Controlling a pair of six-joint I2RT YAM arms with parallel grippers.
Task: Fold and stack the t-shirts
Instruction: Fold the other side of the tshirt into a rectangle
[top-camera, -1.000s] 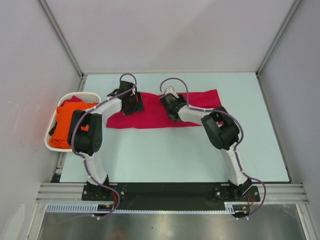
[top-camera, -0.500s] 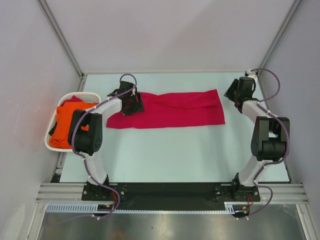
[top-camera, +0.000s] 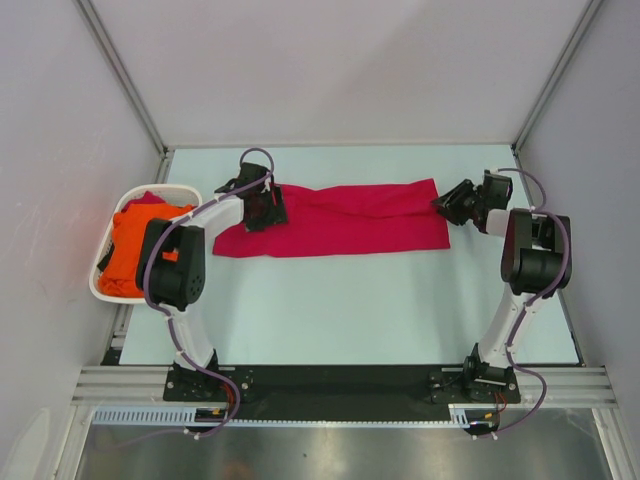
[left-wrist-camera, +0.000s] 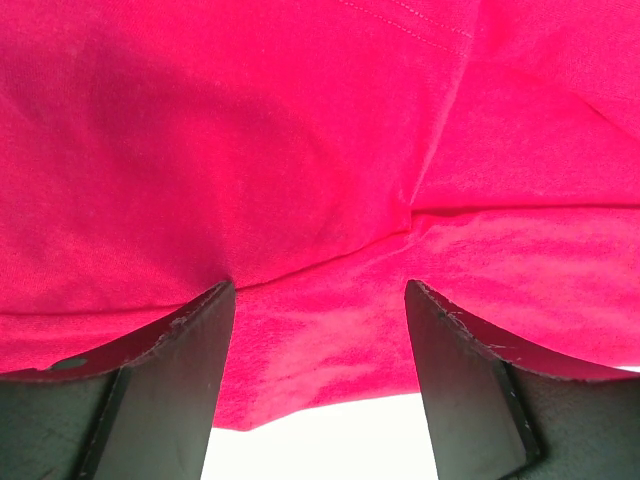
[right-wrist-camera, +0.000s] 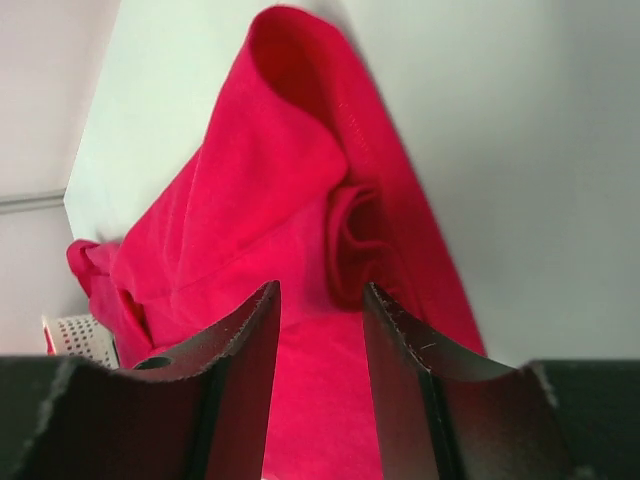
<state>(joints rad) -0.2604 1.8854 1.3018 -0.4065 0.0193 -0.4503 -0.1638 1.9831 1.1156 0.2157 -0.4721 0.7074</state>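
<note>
Both claws sit at opp. ends of the crimson t-shirt (top-camera: 340, 222), which lies stretched out sideways across the upper middle of the top view, flat on the tabletop (top-camera: 350, 310) w/ some creases.

My left claw (top-camera: 262, 207) is on the shirt's left end, upper left of centre. In the left wrist view its fingers (left-wrist-camera: 170, 370) stand wide apart, nothing pinched between them. Red cloth fills nearly the whole frame, w/ a seam line running across just past the tips and a strip of bare tabletop at the bottom edge.

My right claw (top-camera: 447, 205) is at the shirt's right edge, right side of the top view, pointing left toward the cloth. Right wrist view: jaws only partway apart, a narrow gap, red cloth showing through it. Can't tell whether the pads touch the fabric. Beyond the tips the cloth has a small rolled fold and a raised hump at top centre.

The orange t-shirt (top-camera: 125, 255) is bunched in the white basket (top-camera: 100, 288) at far left, off the tabletop's left edge, w/ a bit of red cloth poking out at its top.
</note>
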